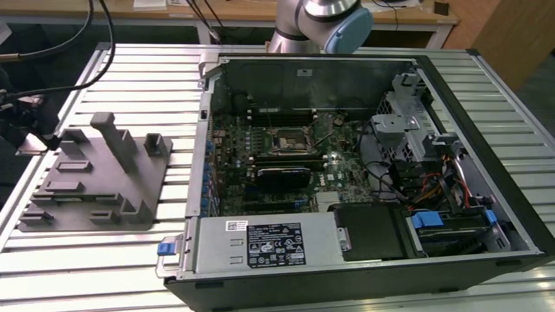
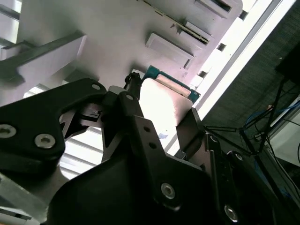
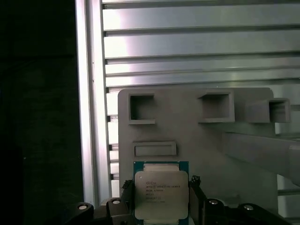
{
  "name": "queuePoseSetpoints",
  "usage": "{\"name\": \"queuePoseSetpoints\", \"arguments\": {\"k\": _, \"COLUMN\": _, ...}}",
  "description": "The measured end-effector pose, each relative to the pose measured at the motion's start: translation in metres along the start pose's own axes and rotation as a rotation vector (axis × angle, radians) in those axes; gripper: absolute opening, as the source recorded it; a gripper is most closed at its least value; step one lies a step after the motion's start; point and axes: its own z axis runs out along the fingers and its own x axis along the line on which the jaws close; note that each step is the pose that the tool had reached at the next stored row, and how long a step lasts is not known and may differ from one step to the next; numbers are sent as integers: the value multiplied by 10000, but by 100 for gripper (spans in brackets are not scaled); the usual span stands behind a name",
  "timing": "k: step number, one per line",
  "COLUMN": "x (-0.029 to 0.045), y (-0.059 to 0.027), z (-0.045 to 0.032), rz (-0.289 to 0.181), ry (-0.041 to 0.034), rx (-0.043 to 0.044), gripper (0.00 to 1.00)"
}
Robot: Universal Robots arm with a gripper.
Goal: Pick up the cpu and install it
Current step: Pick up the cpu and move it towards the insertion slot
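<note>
The cpu is a small square chip with a silver top and a green edge. It sits between my gripper's two black fingers, which press on its two sides, so the gripper is shut on it. In the second wrist view the cpu shows bright between the same fingers, close over the grey tray. The tray with its pockets and posts lies right behind the chip. In the exterior view the black socket sits on the motherboard inside the open computer case.
The grey tray with upright posts lies on the slatted metal table at the exterior view's left. The case holds drive cages, cables and a power supply. Loose black cables hang at the far left.
</note>
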Motion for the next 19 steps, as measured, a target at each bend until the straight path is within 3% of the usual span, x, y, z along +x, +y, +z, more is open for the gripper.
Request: {"name": "queuePoseSetpoints", "arguments": {"k": 19, "x": -25, "y": 30, "z": -619, "rz": -10, "ry": -235, "rx": -18, "gripper": 55}}
